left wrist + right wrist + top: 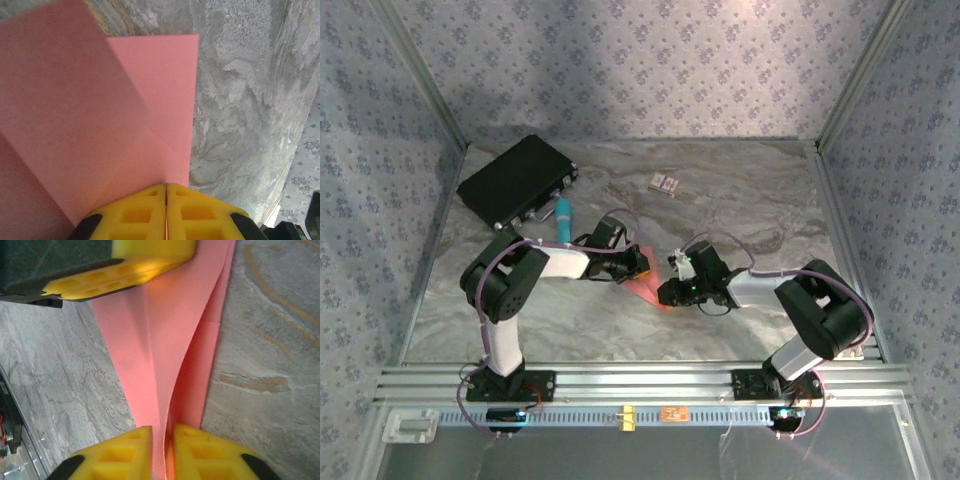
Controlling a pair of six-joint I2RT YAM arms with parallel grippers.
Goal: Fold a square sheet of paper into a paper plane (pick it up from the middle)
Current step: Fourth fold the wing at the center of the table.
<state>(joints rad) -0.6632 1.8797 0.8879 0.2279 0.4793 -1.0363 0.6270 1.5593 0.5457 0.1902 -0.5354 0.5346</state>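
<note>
Left end effector (166,189) clamps pink paper (95,115)

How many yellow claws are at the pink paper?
2. The left claw is pinched shut on one end of the pink paper; the right claw sits around the other end. None look hidden.

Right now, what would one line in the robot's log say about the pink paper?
left gripper: shut on pink paper | right gripper: jaws around same paper, grip unclear | paper: creased, part-folded, no plane yet
</note>
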